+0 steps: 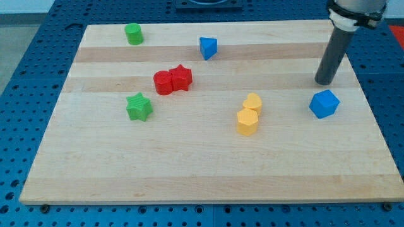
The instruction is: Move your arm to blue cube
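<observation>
My tip [325,82] stands on the wooden board [202,183] near its right edge in the view, the dark rod rising straight up from it toward the view's top right; the rod carries no jaws, so it grasps nothing and touches no block. The blue cube [324,104], the task's block, lies just below my tip toward the view's bottom, near it but apart, with a strip of bare wood showing between them. Out from the tip toward the view's left, and slightly lower, sit two yellow blocks: a yellow heart-shaped block [252,103] and, touching it on its lower-left side, a yellow hexagonal block [247,122]. Further left of the tip and higher in the view is a blue block [207,48] of wedge-like form, whose exact shape I cannot make out. Further left again, about level with the tip, a red star-like block [182,77] and a red rounded block [163,82] lie side by side and touching. Below and left of that pair rests a green star [139,106], standing apart from them. Farthest from the tip, near the board's top-left corner, is a green rounded block [133,34]. Around the board I see a blue perforated table surface [31,57].
</observation>
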You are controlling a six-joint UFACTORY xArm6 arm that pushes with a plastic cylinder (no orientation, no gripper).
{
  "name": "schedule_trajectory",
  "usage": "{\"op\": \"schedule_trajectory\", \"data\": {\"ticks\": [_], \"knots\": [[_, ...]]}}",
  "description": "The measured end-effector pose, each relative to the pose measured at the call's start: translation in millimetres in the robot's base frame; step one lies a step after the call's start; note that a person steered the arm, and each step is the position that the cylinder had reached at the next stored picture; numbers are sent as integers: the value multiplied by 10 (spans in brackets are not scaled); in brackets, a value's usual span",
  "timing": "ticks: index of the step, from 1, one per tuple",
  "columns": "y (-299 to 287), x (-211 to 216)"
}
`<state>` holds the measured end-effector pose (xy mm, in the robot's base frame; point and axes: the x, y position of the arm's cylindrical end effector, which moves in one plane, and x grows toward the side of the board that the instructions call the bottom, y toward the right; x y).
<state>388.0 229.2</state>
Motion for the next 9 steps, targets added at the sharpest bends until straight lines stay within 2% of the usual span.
{"op": "schedule_trajectory", "data": {"ticks": [3, 9], "knots": [[267, 181], [303, 742]]}}
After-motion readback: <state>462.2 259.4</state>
